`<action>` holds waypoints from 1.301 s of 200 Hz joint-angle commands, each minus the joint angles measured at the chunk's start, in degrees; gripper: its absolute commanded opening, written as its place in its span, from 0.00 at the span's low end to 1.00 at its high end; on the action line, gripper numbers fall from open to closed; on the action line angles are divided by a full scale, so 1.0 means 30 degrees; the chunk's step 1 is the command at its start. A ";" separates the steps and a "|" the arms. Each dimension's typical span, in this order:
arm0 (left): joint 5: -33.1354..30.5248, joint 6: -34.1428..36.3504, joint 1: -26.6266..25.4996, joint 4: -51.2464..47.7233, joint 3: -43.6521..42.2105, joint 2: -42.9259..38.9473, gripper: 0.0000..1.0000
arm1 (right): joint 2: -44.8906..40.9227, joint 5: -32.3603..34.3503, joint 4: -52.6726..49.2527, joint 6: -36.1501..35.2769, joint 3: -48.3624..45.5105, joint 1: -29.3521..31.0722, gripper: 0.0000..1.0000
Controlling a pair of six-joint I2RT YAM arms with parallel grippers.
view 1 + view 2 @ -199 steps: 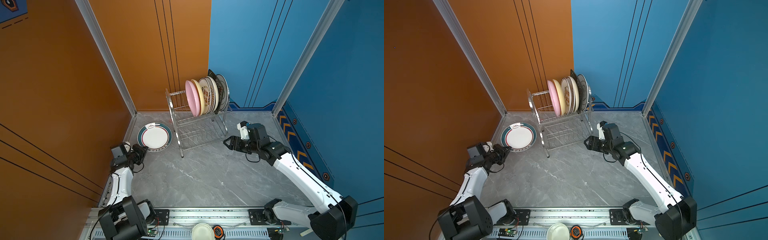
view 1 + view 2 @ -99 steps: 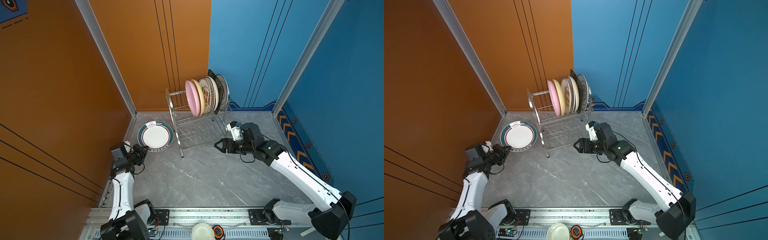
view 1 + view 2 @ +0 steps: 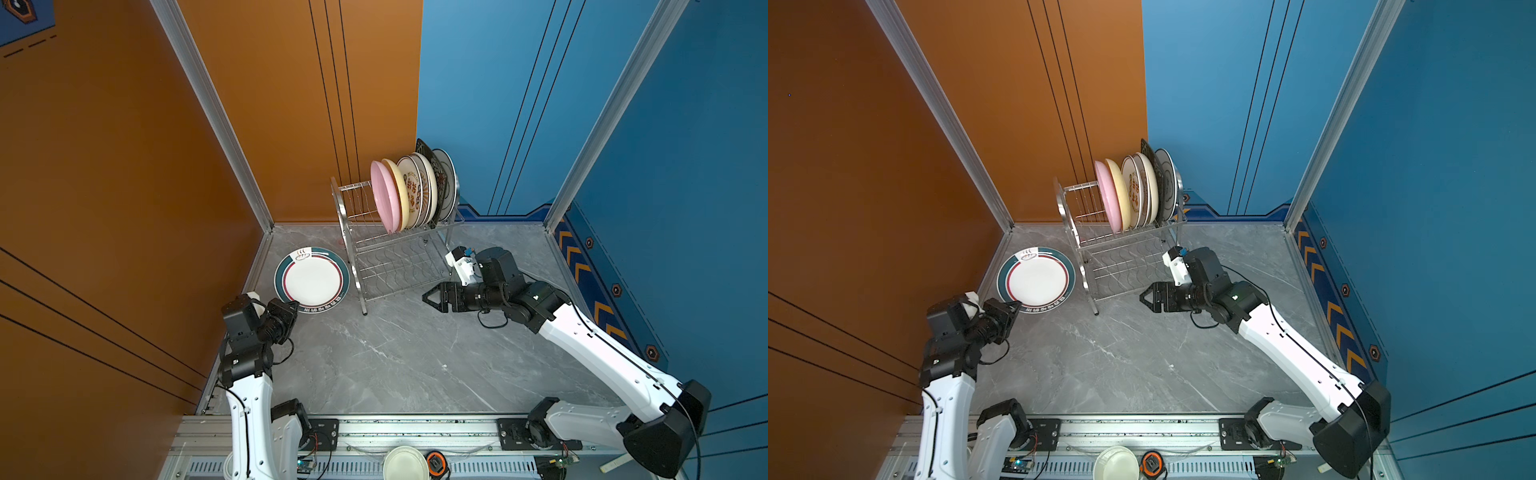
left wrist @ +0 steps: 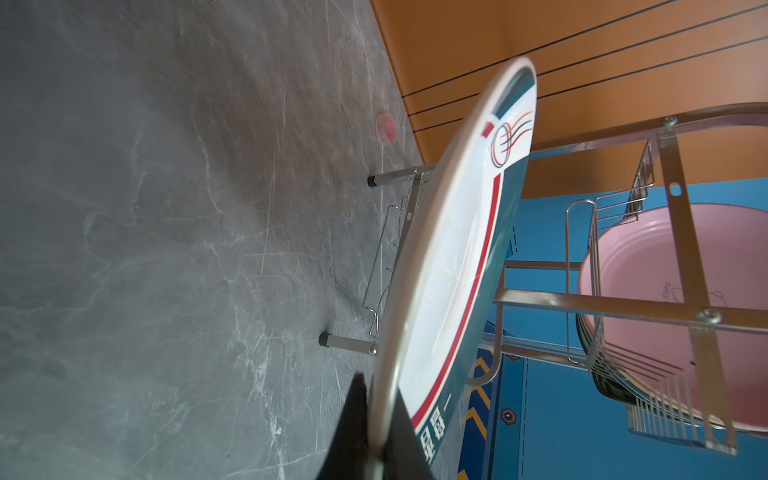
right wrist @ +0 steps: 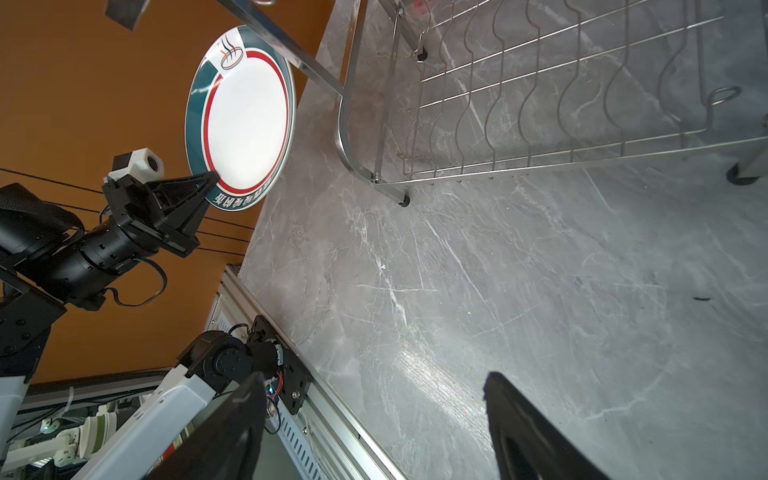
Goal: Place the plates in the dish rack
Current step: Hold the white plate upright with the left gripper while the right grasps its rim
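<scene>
A teal-rimmed white plate (image 3: 311, 280) (image 3: 1037, 280) (image 5: 249, 112) hangs tilted above the table, left of the dish rack (image 3: 351, 257) (image 3: 1077, 247). My left gripper (image 3: 293, 305) (image 3: 1016, 306) (image 4: 378, 390) is shut on its near rim; the left wrist view shows the plate (image 4: 457, 249) edge-on between the black fingers. The rack's upper tier holds several plates on edge, the pink plate (image 3: 384, 199) (image 4: 648, 270) leftmost. My right gripper (image 3: 426, 297) (image 3: 1143, 297) (image 5: 376, 376) is open and holds nothing, high over the table by the rack's front right.
Orange walls close in the left and back, blue walls the right. A small pink disc (image 4: 385, 129) lies on the table near the rack's back leg. A white bowl (image 3: 405, 463) and an orange round object (image 3: 436, 463) sit at the front rail.
My right gripper has moved left along the rack's front and its jaws have spread wider. The left arm has risen, still gripping the teal-rimmed plate.
</scene>
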 commanded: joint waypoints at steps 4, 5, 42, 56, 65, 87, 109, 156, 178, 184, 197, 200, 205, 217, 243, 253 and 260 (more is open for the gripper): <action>0.0835 0.0440 0.0126 -0.3298 0.0957 -0.1498 0.00 | 0.0230 -0.0836 -0.0158 -0.0600 0.0381 0.0285 0.85; 0.0863 0.0456 0.0129 -0.3393 0.0971 -0.1548 0.00 | 0.0223 -0.0871 -0.0146 -0.0593 0.0373 0.0279 0.85; 0.2955 0.0415 0.0087 -0.5666 0.0869 -0.3389 0.00 | 0.0469 -0.1539 0.0549 -0.0645 0.0250 0.0903 0.90; 0.3732 0.0516 0.0068 -0.6515 0.0959 -0.3846 0.00 | 0.0659 -0.1684 0.0868 -0.0565 0.0264 0.1228 0.91; 0.4213 0.0561 0.0035 -0.6913 0.1014 -0.4147 0.00 | 0.0794 -0.1752 0.1086 -0.0502 0.0266 0.1239 0.92; 0.5628 0.0707 -0.0021 -0.7626 0.1237 -0.4494 0.00 | 0.1236 -0.1914 0.1737 -0.0171 0.0276 0.2292 0.93; 0.7110 0.0885 -0.0159 -0.7984 0.1238 -0.4650 0.00 | 0.1689 -0.2102 0.2721 0.0392 0.0225 0.2763 0.94; 0.9185 0.0868 -0.0765 -0.7977 0.1127 -0.4850 0.00 | 0.2692 -0.2341 0.5683 0.2400 -0.0300 0.3143 0.94; 0.9616 0.0854 -0.1145 -0.7962 0.1219 -0.4859 0.00 | 0.3366 -0.2395 0.6711 0.3113 -0.0250 0.3198 0.94; 0.9678 0.0882 -0.1236 -0.7970 0.1274 -0.4867 0.00 | 0.3580 -0.2497 0.7025 0.3334 -0.0168 0.3203 0.94; 0.9775 0.0898 -0.1413 -0.7970 0.1367 -0.4851 0.00 | 0.4118 -0.2771 0.7550 0.3751 0.0011 0.3298 0.92; 0.9794 0.0911 -0.1468 -0.7973 0.1384 -0.4821 0.00 | 0.4227 -0.2823 0.7616 0.3791 0.0094 0.3339 0.92; 0.9851 0.0963 -0.1520 -0.7970 0.1412 -0.4761 0.00 | 0.4432 -0.2909 0.7715 0.3888 0.0176 0.3397 0.91; 0.9904 0.1053 -0.1670 -0.7970 0.1563 -0.4621 0.00 | 0.4901 -0.3148 0.7985 0.4090 0.0423 0.3558 0.89; 1.0028 0.1377 -0.2016 -0.7972 0.1995 -0.4109 0.00 | 0.5589 -0.3625 0.9025 0.4944 0.0403 0.3831 0.79; 1.0022 0.1530 -0.2149 -0.7973 0.2038 -0.3946 0.00 | 0.5708 -0.3687 0.9362 0.5215 0.0348 0.3870 0.73; 1.0016 0.1582 -0.2274 -0.7970 0.2046 -0.3833 0.00 | 0.5753 -0.3672 0.9549 0.5384 0.0324 0.3859 0.67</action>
